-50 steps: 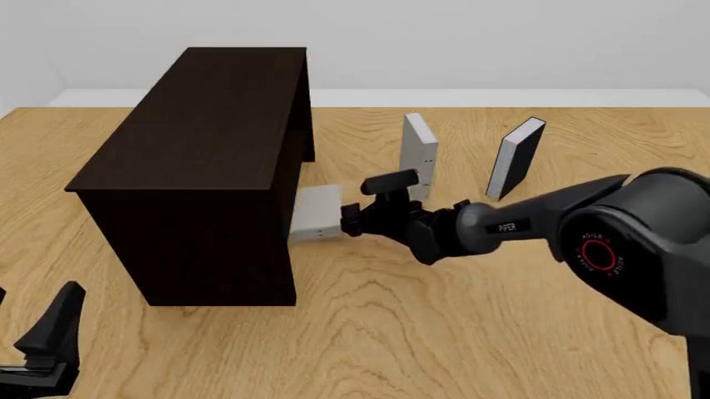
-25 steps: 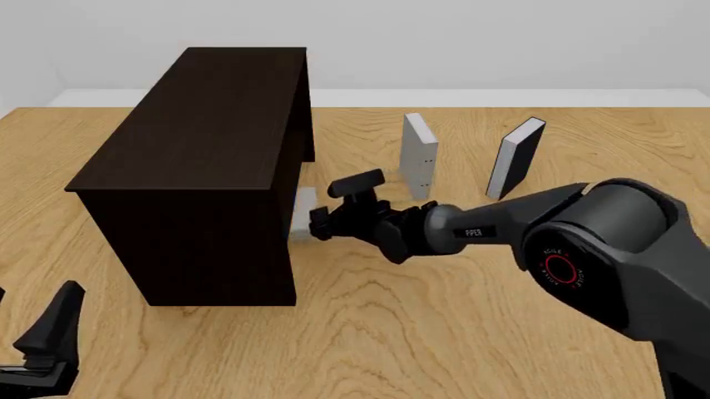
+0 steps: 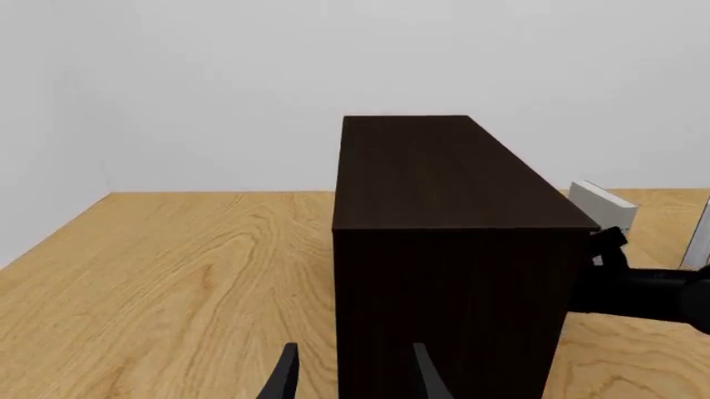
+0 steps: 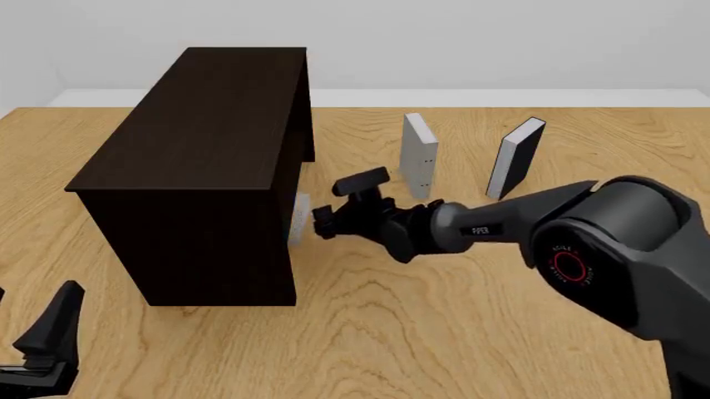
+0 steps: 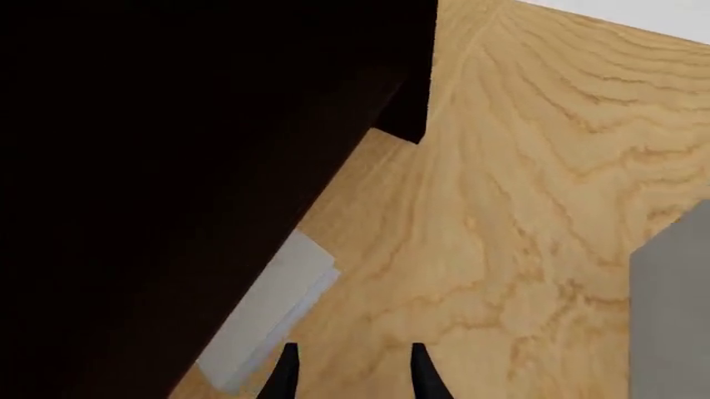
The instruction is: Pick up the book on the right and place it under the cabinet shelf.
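Observation:
The light grey book [image 5: 269, 314] lies flat on the table, mostly tucked under the dark brown cabinet [image 4: 199, 158]. In the front view only a thin sliver of the book [image 4: 298, 218] shows at the cabinet's open right side. My right gripper [image 4: 322, 223] is open and empty just right of that sliver, apart from the book; its fingertips [image 5: 289, 372] show in the right wrist view. My left gripper [image 4: 50, 341] is open and empty at the near left, facing the cabinet [image 3: 444, 216].
A second grey book [image 4: 418, 155] stands upright behind my right arm. A black-covered book [image 4: 516, 158] stands further right. The cabinet fills the left half of the table.
The right gripper pushed the book left under the cabinet until only a sliver showed, then drew back slightly to the right. The left arm has not moved.

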Robot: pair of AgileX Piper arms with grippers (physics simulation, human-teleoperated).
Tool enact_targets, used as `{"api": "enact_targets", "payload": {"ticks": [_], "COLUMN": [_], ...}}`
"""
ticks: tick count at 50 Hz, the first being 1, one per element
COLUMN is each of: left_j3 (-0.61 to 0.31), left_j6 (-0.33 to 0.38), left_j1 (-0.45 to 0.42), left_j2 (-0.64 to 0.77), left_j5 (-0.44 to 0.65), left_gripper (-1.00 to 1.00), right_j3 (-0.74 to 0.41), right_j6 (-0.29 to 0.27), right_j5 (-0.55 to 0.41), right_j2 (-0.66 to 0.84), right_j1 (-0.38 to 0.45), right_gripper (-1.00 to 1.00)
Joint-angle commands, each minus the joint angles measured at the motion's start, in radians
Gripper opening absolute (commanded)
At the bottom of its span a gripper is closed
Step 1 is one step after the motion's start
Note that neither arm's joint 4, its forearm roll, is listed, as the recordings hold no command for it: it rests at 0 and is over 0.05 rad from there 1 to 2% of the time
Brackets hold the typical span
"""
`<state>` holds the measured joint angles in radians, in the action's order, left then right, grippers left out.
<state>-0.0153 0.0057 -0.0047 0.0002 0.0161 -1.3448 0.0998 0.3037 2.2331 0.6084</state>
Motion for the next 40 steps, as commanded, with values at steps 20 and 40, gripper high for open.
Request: {"api": "enact_targets", "payload": {"ticks": [20, 40], "left_j3": [0.002, 0.001], "left_j6": [-0.001, -0.002], "left_j1": [0.000, 0.001], "left_j2": [0.001, 0.001], "left_j5": [0.001, 0.006], "left_gripper": [1.00, 1.00], "right_j3": [0.695, 0.983], "right_j6": [0.027, 0.003], "right_j5": [0.388, 0.281], "right_j2": [-0.616, -1.175], "right_j1": [-0.027, -0.083], "right_gripper": [1.00, 1.00]}}
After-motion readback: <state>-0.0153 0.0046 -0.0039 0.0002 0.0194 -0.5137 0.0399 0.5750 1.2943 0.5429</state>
